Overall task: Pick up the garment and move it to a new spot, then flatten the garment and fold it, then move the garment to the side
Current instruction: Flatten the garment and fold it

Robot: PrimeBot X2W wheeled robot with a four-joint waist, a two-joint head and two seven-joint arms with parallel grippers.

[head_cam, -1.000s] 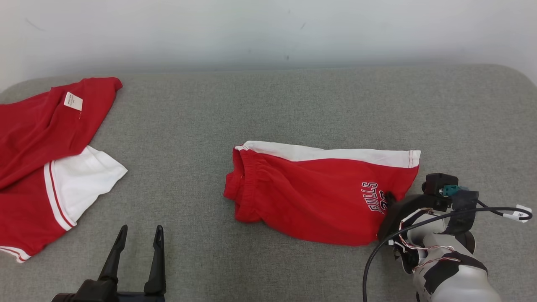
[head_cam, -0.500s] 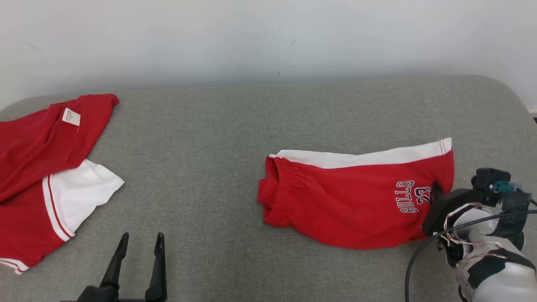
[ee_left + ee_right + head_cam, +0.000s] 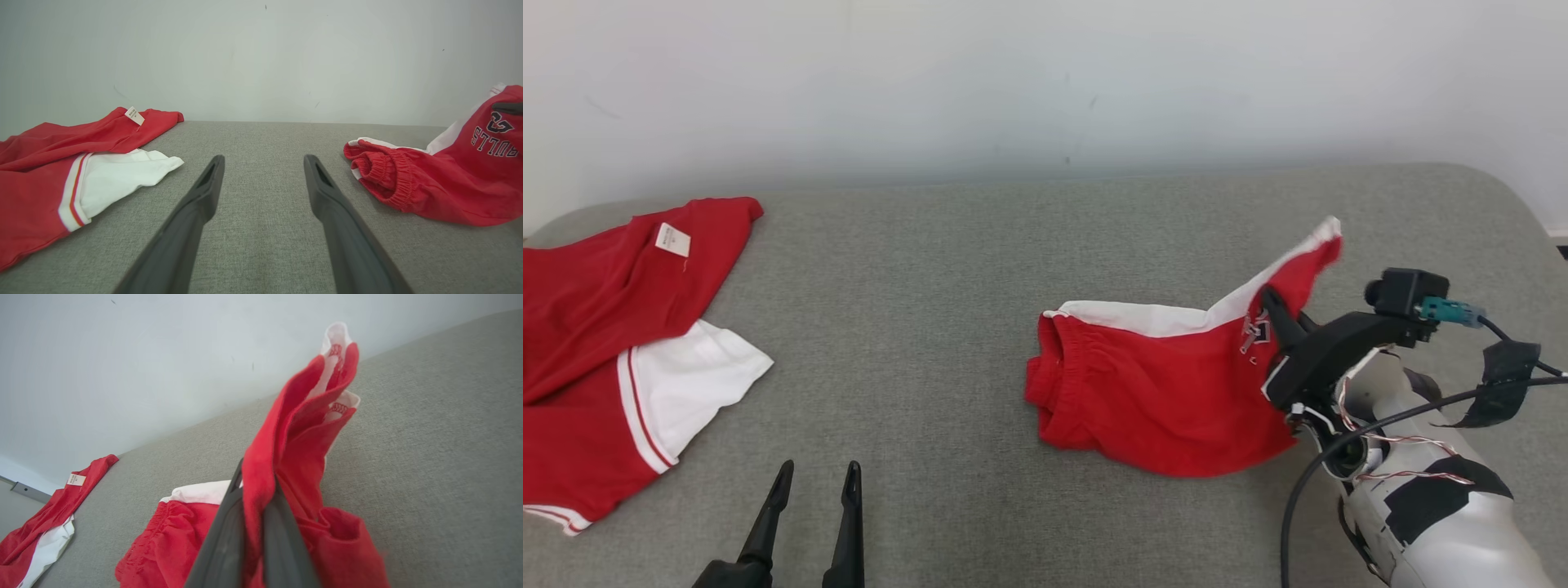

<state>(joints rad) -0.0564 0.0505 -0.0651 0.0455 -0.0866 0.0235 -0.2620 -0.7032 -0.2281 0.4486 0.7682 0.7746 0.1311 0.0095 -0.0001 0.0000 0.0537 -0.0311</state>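
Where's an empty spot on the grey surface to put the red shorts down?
The biggest bare patch of grey surface lies in the middle, between the other red-and-white garment on the left and the red shorts. The strip along the wall is bare too. It is crowded at the left edge and around the right pincer, shut on the shorts.

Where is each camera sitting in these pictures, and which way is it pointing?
Head view: high on the robot, looking forward and down at the grey surface; left jaws open at bottom, right jaws clamping the red shorts.
Left wrist view: low over the surface, facing the wall along its open jaws.
Right wrist view: tilted, looking along shut jaws gripping the shorts.
Shared: all three show the shorts and a second red garment.
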